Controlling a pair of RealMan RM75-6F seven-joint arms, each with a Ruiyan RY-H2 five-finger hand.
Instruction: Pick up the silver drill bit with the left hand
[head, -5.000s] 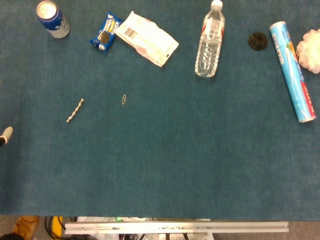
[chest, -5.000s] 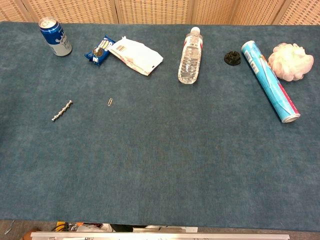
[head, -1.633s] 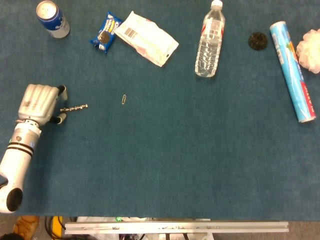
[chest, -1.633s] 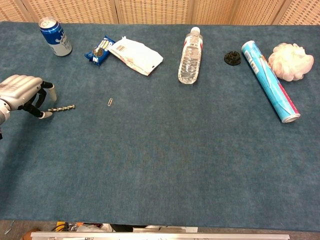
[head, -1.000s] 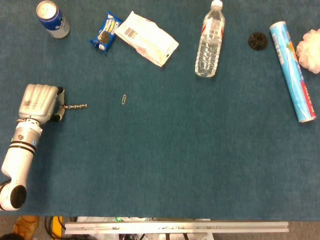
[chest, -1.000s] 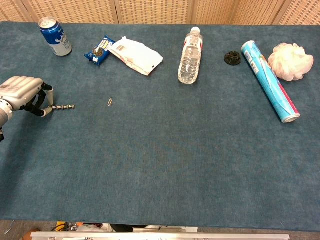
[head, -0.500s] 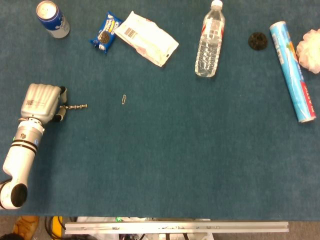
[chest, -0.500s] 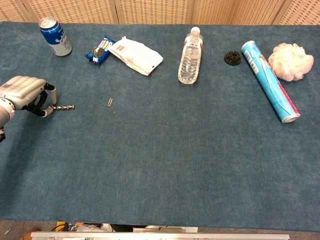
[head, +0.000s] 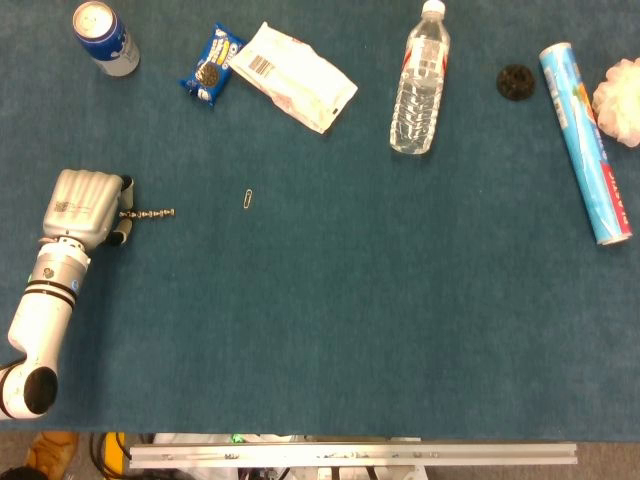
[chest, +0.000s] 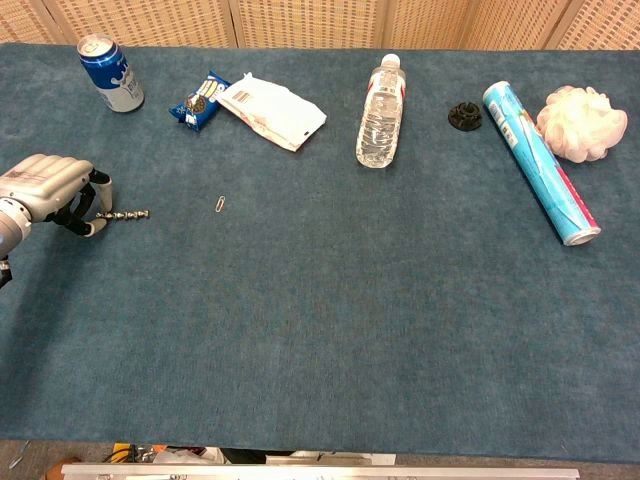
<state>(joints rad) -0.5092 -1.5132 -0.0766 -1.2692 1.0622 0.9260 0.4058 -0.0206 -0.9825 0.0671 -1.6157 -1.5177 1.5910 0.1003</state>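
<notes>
The silver drill bit (head: 152, 213) (chest: 128, 215) lies level, pointing right, at the left of the blue table. My left hand (head: 85, 206) (chest: 52, 190) sits at its left end, knuckles up, and pinches that end between curled fingertips. Most of the bit sticks out to the right of the hand. Whether the bit has left the cloth I cannot tell. My right hand is in neither view.
A paperclip (head: 247, 198) lies just right of the bit. At the back stand a blue can (head: 104, 37), a cookie pack (head: 212, 65), a white bag (head: 295, 76), a lying water bottle (head: 419, 82), a black cap (head: 515, 82), a blue tube (head: 586, 140) and a pink puff (head: 620, 100).
Five seconds ago the hand was out of view and the bit lay slanted. Since then the hand came in, turned the bit level and closed on its left end; lately almost still.
</notes>
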